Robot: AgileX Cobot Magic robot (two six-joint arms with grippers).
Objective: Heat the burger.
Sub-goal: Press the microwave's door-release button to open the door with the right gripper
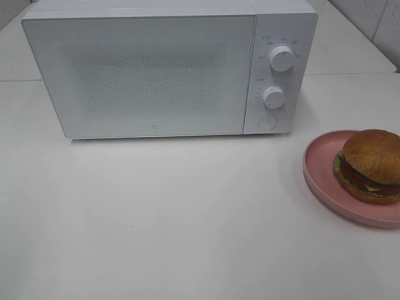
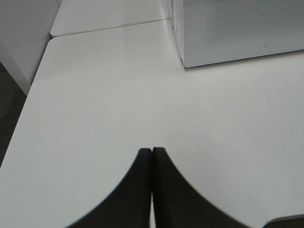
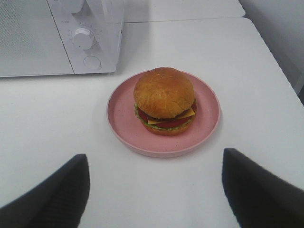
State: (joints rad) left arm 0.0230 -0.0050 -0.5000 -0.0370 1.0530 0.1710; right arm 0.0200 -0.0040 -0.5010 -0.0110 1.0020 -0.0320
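Burger (image 3: 164, 99) sits whole and upright in the middle of a pink plate (image 3: 118, 124), bun on top, with cheese and tomato showing on the side facing the right wrist camera. The plate lies on the white surface (image 1: 187, 219), to the right of the microwave (image 1: 144, 69), a little nearer the robot and apart from the oven. The right hand (image 3: 154, 159) hovers on the near side of the plate, opened wide with nothing in it and lined up roughly on the burger. The left hand (image 2: 152, 151) is over bare surface out in front of the microwave's left end, closed on itself and holding nothing.

The microwave door (image 1: 140, 75) is shut, so opening it looks like the step to do first. The round button (image 1: 267, 122) just below the lower knob (image 1: 274, 97) is probably the release. A closed hand would press it more cleanly than a spread one, pushing straight in so the oven does not slide back. The door probably swings out toward the left, so the left arm should keep out of its path. For the carry, taking the plate by its rim and keeping it level seems safer than squeezing the bun, which could crush or shed its layers.
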